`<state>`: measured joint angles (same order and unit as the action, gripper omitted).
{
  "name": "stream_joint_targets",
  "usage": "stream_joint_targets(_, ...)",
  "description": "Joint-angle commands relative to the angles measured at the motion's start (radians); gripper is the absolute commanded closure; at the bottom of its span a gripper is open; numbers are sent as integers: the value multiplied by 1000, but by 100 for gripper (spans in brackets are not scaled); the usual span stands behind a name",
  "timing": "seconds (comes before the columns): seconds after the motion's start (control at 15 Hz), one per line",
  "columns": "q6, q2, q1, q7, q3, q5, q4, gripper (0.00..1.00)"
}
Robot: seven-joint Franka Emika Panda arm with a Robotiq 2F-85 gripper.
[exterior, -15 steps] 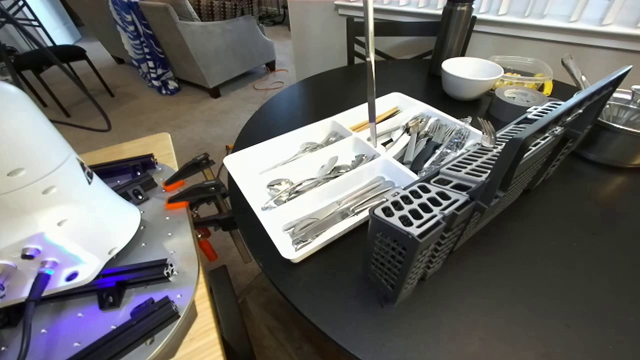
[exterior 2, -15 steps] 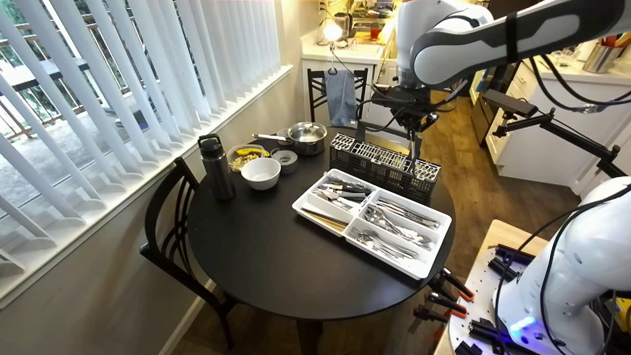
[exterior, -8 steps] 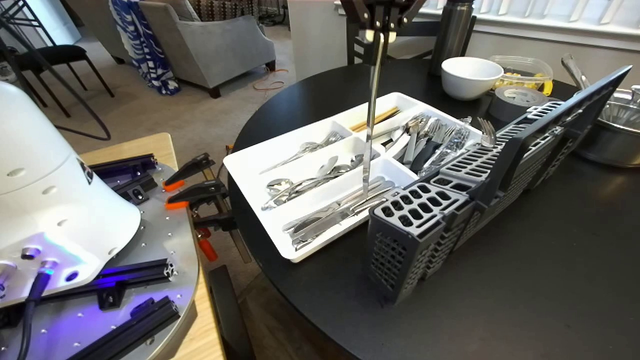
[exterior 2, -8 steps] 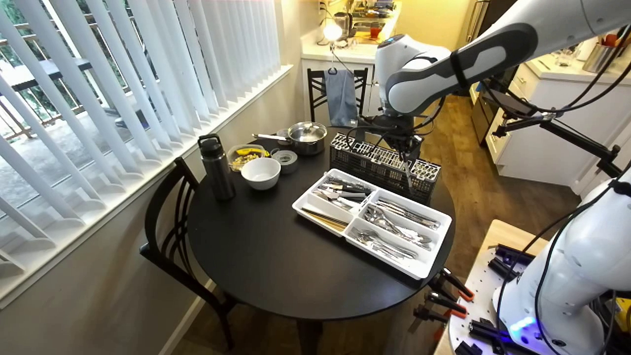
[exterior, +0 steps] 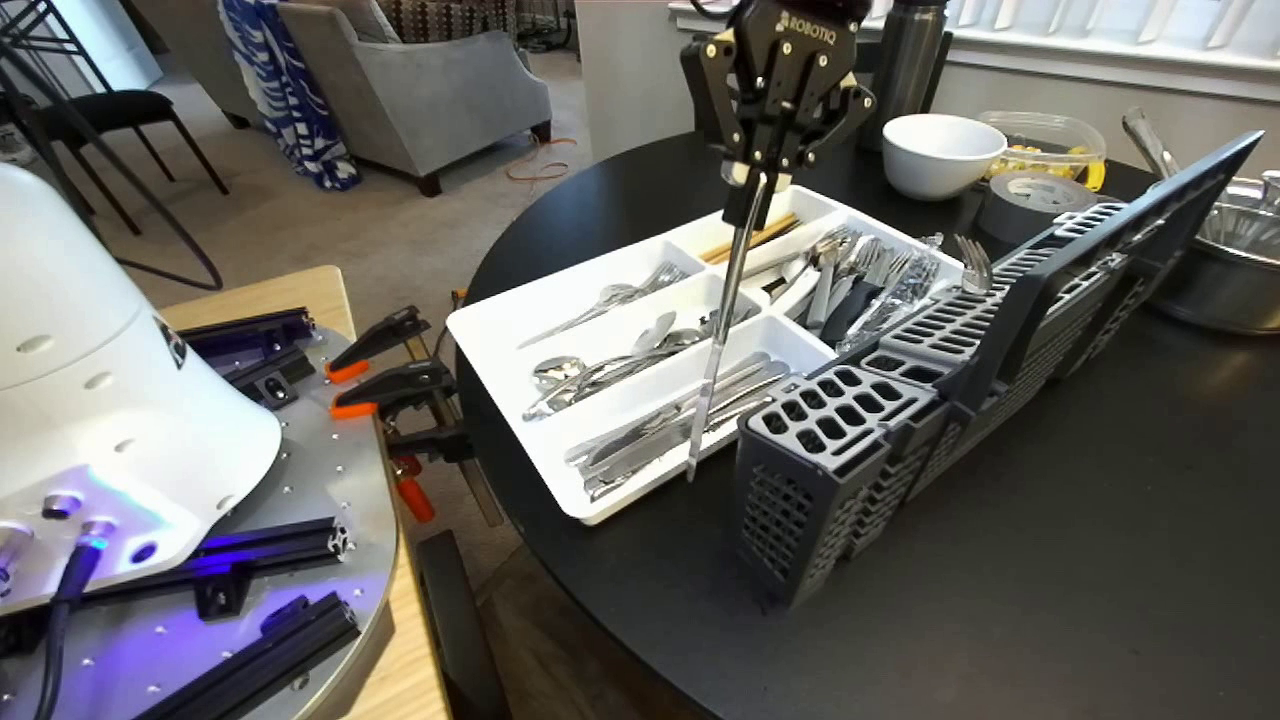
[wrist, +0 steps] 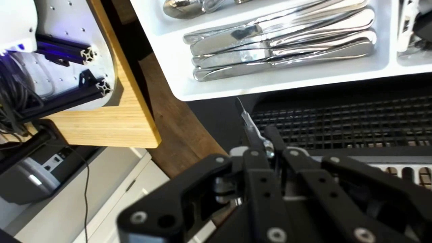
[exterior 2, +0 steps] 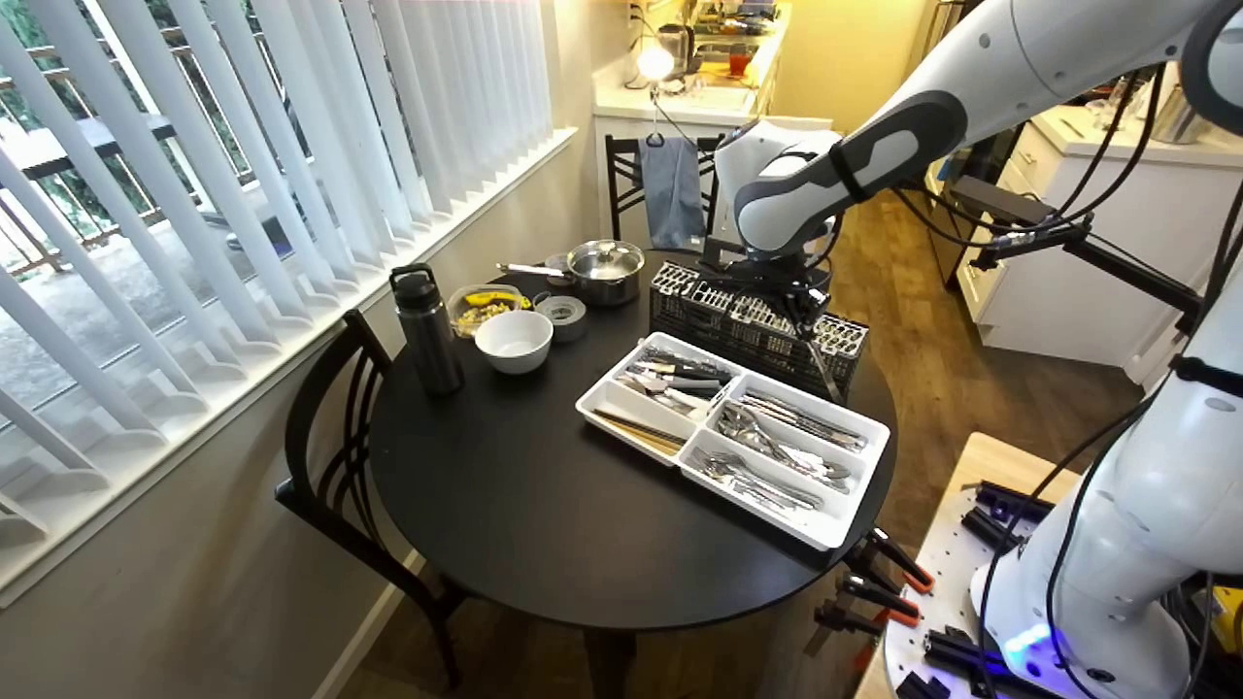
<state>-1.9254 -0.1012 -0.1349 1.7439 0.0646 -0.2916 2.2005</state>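
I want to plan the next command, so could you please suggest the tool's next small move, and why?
I would probably have the tool shift the gripped knife sideways over the tray: its tip hangs just beyond the rim, beside the slotted basket, and other knives lie together just inside that edge.

From here I read this as a home: my cameras show a grey upholstered seat (exterior: 450, 100) on carpet (exterior: 300, 230), vertical blinds (exterior 2: 408, 116), black chairs (exterior 2: 367, 546) around a round table (exterior 2: 515, 524), and, past a wood-look floor (exterior 2: 893, 311), white kitchen cabinets (exterior 2: 1175, 184).
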Motion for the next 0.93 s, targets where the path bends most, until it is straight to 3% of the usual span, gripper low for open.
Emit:
stream_joint_targets(0.0,83,-59,38,87,28,-19,-58,98)
stream_joint_targets(0.87,277,-90,84,147,34,84,-171,98)
